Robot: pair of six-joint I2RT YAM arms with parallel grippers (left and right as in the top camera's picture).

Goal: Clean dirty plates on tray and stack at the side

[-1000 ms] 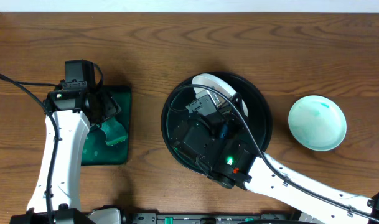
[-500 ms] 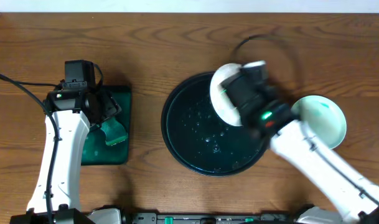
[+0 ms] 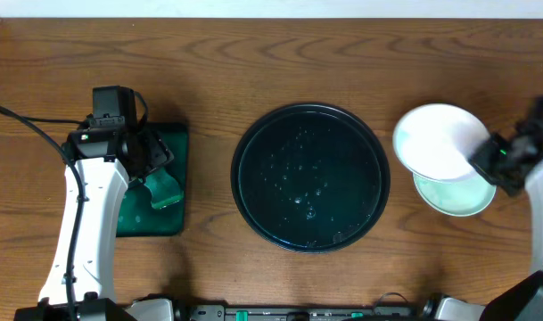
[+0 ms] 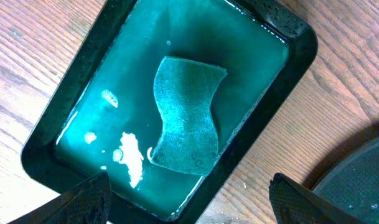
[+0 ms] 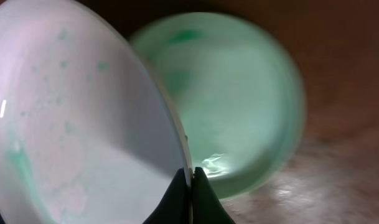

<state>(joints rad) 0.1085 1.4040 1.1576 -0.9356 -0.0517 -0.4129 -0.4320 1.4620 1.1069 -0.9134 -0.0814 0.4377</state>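
The round tray [image 3: 244, 169] holds water droplets [image 3: 302, 192]; the green tray [image 4: 289, 37], one sponge [image 4: 186, 115]. Two plates: right hand [image 5: 190, 180] pinches white plate [image 3: 436, 141] above mint plate [image 3: 449, 198]; left hand [image 4: 189, 205] wide

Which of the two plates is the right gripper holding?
The white plate, pinched at its rim by the right gripper; the mint-green plate lies ungripped on the table beneath it.

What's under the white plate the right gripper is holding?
A mint-green plate sits on the table below the white plate, part of it showing past the edge. The rest is covered, so I cannot tell whether the two touch.
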